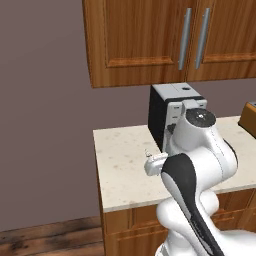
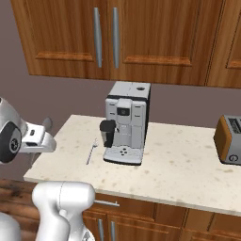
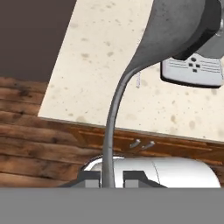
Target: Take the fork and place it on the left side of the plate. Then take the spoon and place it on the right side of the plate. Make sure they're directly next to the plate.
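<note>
I am holding the spoon [image 3: 131,74] in my gripper [image 3: 108,177]; the two fingertips are pinched tight on the end of its thin handle. In the hand view the handle climbs up from the fingertips and bends toward 1 o'clock, where the big grey oval bowl hangs above the counter [image 3: 100,57]. The spoon is dark grey and dull, with a long slim neck. My job now is to carry it to the right side of the plate, but I cannot see the plate from here, so I think I must turn or drive until I find it. I should move slowly and keep the grip firm, because the spoon is held only at its tip and could swing or slip. The fork [image 2: 91,151] lies flat on the counter in the right base view, thin and pale, just at 9 o'clock from the coffee machine [image 2: 126,122]. I should keep the spoon from bumping that machine.
</note>
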